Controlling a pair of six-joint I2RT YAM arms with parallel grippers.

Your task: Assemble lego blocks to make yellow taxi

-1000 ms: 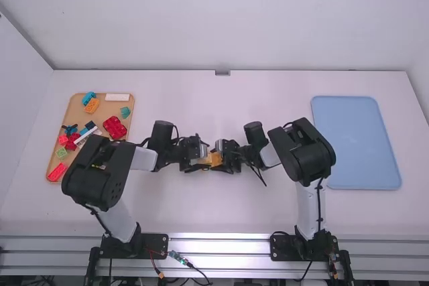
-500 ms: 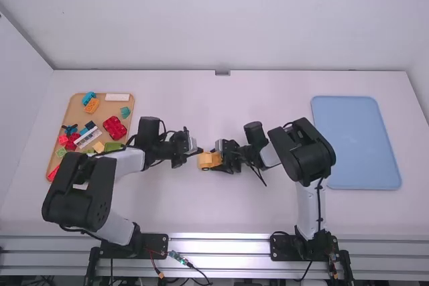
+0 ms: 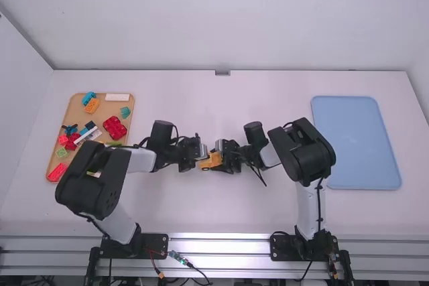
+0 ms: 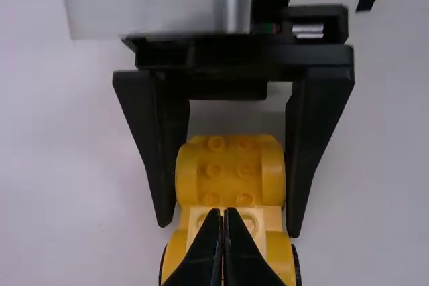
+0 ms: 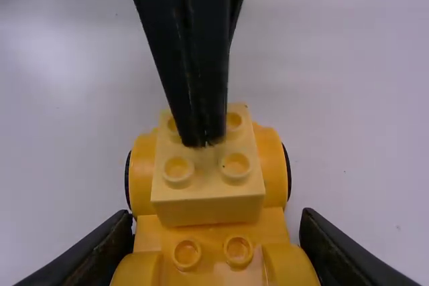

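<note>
Spreads beneath everything as a smooth white desk (image 3: 167,212). Reaches in from the left base with the left arm (image 3: 94,179), bent at the elbow and extended toward the middle in white links and black joints. Mirrors that from the other side with the right arm (image 3: 305,155), folded at the elbow, coming nearly nose to nose. Has brought the left arm back toward the middle since 0.5 s ago, when drawn off to the left; keeps the right arm in the same place. Lies flat and bare as a rounded, pale-blue tray (image 3: 355,142) at the right. Holds loose bricks in red, teal, green, blue, orange and white on a tan tray (image 3: 76,113) at the left. Clenches the left end effector (image 3: 200,153) with black fingers together, pointed at the studded top of the pale-yellow brick. Grasps the yellow taxi (image 3: 210,161) between the 2 fingers of the right end effector (image 3: 219,155), mid-desk, between both arms. Shows rounded, glossy sides and dark wheels there. Sits square on top as a pale-yellow brick (image 5: 211,211), with small, round studs.
</note>
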